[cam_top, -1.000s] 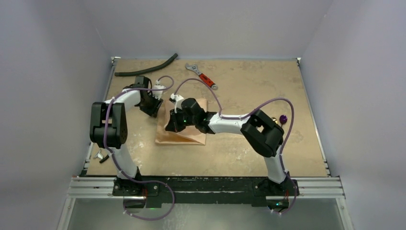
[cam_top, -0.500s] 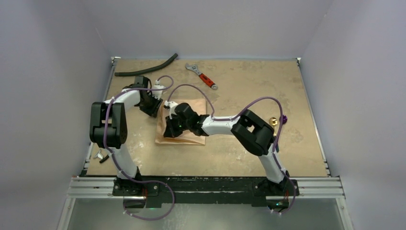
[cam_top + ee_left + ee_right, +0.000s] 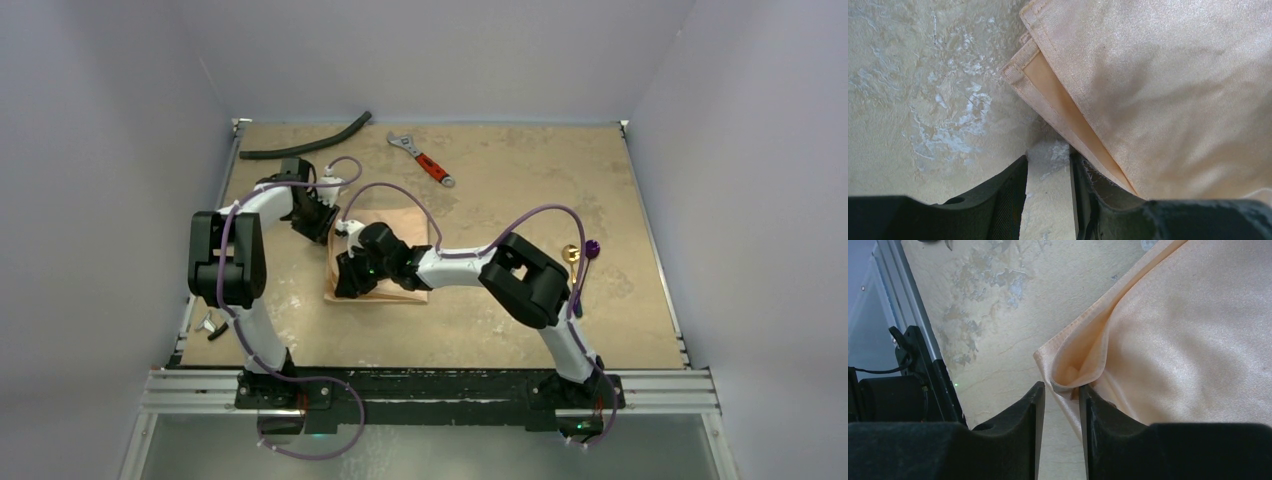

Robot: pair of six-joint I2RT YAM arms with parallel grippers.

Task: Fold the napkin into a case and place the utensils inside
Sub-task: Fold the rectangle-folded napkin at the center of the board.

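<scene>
The peach-orange napkin (image 3: 405, 228) lies folded in flat layers at mid-table. My left gripper (image 3: 318, 220) is at its far left corner. In the left wrist view the jaws (image 3: 1048, 162) stand a little apart over bare table, and the napkin's layered edge (image 3: 1068, 110) touches the right finger (image 3: 1090, 190). My right gripper (image 3: 348, 280) is at the near left corner. It is open (image 3: 1062, 390), with a curled cloth corner (image 3: 1070, 375) at its fingertips. The utensils, a gold spoon bowl (image 3: 571, 253) and a purple piece (image 3: 592, 246), lie at the right, partly behind the right arm.
A red-handled wrench (image 3: 428, 163) and a curved black hose (image 3: 305, 140) lie at the back. A small metal piece (image 3: 210, 325) sits by the left rail. The table's metal edge rail (image 3: 893, 300) shows left of the right gripper.
My right gripper has moved left and nearer along the napkin, from its middle to its near left corner. The left gripper has stayed at the far left corner.
</scene>
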